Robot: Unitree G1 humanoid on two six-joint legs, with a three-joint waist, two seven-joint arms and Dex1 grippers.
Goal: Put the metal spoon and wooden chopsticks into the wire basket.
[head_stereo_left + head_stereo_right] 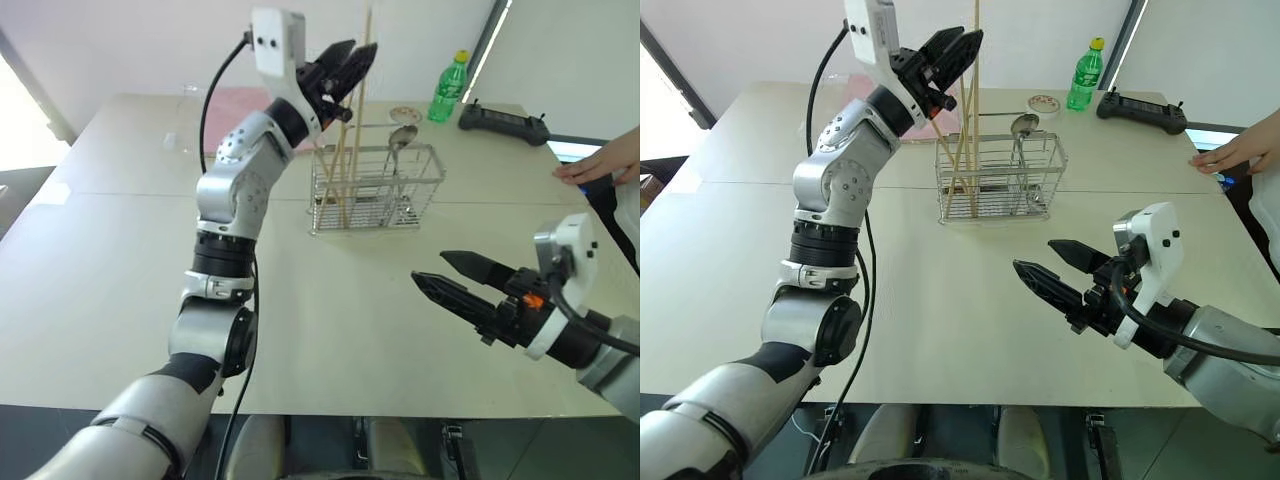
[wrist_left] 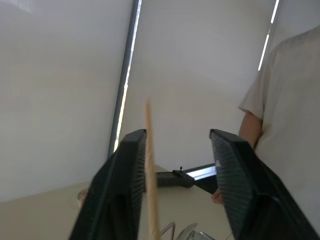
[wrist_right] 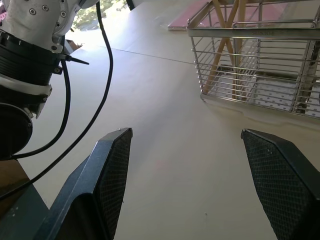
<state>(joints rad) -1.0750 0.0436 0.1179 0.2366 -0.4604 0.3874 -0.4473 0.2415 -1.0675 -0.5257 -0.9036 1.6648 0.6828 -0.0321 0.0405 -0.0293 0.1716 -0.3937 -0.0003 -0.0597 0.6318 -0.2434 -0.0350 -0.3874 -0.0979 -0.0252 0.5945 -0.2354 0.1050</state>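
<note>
The wire basket [image 1: 400, 190] stands on the pale table beyond its middle. The wooden chopsticks [image 1: 353, 150] stand in its left end, one nearly upright and the others leaning. The metal spoon [image 1: 403, 136] stands in the basket too, bowl up above the rim. My left gripper [image 1: 355, 55] is raised over the basket's left end, open, with the top of the upright chopstick [image 2: 149, 165] between its fingers, close to one finger [image 2: 131, 170]. My right gripper [image 1: 430, 267] hovers open and empty over the near right of the table, pointing left.
A green bottle [image 1: 449, 88], a small round dish [image 1: 405, 113] and a black controller [image 1: 503, 122] sit along the far edge. A flat pink sheet [image 1: 235, 105] lies behind my left arm. A person's hand [image 1: 600, 165] rests on the right edge of the table.
</note>
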